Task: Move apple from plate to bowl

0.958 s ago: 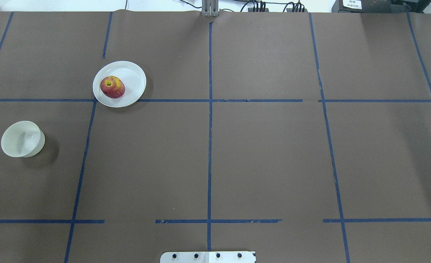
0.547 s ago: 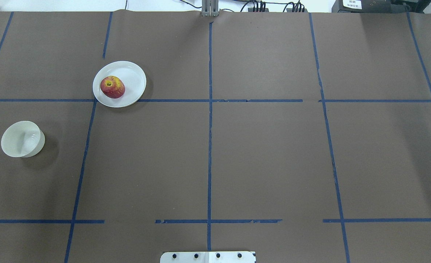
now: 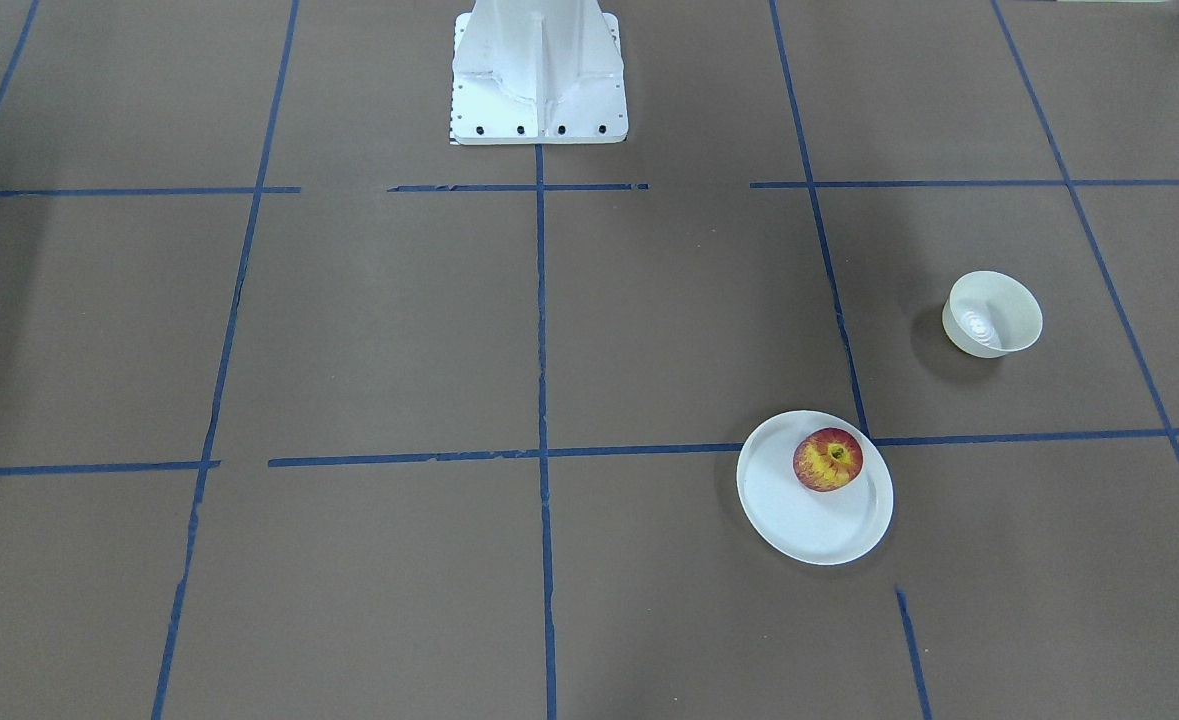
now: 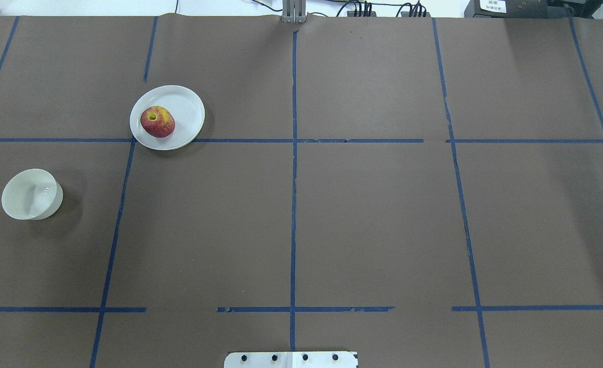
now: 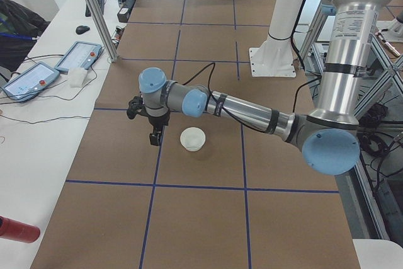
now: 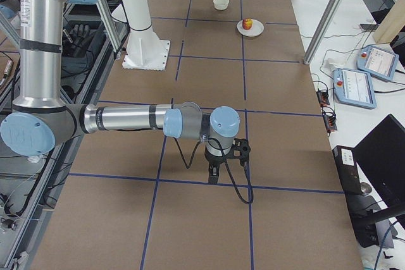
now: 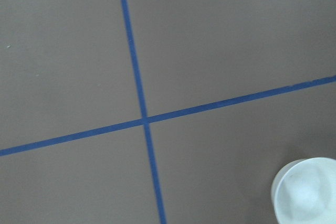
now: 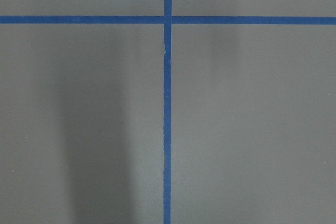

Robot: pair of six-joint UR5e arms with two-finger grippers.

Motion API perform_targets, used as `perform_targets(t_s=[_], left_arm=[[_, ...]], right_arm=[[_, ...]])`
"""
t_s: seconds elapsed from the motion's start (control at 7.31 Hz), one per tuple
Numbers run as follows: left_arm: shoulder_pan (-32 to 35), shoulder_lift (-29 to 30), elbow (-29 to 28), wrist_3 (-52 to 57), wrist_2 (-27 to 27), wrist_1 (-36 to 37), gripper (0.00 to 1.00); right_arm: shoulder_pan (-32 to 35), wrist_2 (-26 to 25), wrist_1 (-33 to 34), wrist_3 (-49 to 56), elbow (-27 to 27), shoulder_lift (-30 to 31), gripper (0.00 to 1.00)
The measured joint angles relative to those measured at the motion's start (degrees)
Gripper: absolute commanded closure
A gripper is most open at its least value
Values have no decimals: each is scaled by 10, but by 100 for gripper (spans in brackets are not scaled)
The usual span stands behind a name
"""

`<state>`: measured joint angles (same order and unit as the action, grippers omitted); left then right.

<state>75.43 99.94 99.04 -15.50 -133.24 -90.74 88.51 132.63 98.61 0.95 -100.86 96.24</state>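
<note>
You find the left gripper (image 5: 154,135) hanging above the table (image 4: 362,214) just beside the bowl (image 4: 30,194), on the robot's left of it. Only a dark sliver of it enters the front-facing view, and you cannot tell from these views whether it is spread or pressed together. The bowl stands upright on the table and shows in the lower right corner of the left wrist view, near a crossing of the blue tape lines (image 7: 137,103). Farther from the robot and more toward the table's middle sits the plate (image 4: 186,110), well apart from the bowl, its near edge lying over a tape crossing. The apple (image 4: 157,121) rests on that plate, off centre toward the bowl's side, and is well apart from the left gripper. It is red with yellow streaks, and a yellow patch rings the stem dimple, which faces up. Farthest off, the right gripper (image 6: 213,174) points down over a tape line toward the table's opposite end, well apart from the apple. Whether it is spread or pressed together likewise cannot be told.
</note>
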Motion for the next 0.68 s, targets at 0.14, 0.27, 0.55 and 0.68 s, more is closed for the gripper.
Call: perform_targets(t_s=[0.14,0.27,0.55,0.68], left_arm=[[-52,53,-2,-96,9,10,0],[-89,102,-14,-166,14,26,0],[-127,191,-74,-250,16,46,0],[-144,225,-113,-276,16,42,0]], right_arm=[[0,0,0,0,0,0,0],[0,0,0,0,0,0,0],[0,0,0,0,0,0,0],[0,0,0,0,0,0,0]])
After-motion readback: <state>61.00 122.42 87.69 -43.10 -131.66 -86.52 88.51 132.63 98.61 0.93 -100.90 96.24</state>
